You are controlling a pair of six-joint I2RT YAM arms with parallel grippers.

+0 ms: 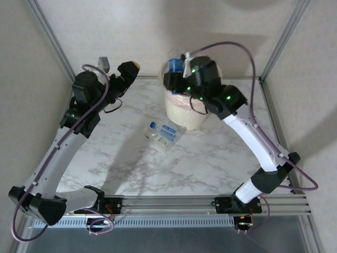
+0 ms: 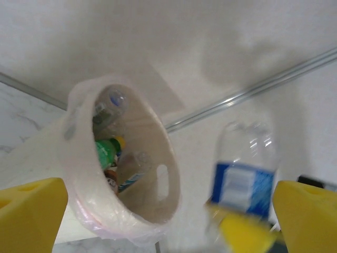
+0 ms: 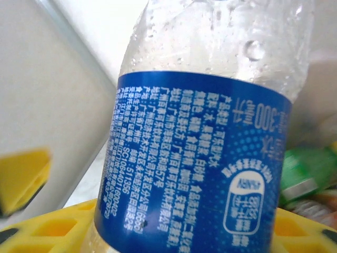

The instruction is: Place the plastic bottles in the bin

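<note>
clear blue-label bottle (image 3: 200, 158) upright over bin (image 1: 185, 115), bottles (image 2: 108, 152) inside

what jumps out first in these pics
The blue-labelled clear bottle, gripped by the right tool high up by the bin at the far middle of the marble table. The bin holds several bottles, a green one among them, and two more clear bottles lie on the table just in front of it.

Clear glossy plastic bottle (image 3: 206, 132), matt peach bin (image 2: 145, 203), polished marble-look table (image 1: 210, 158)
</note>
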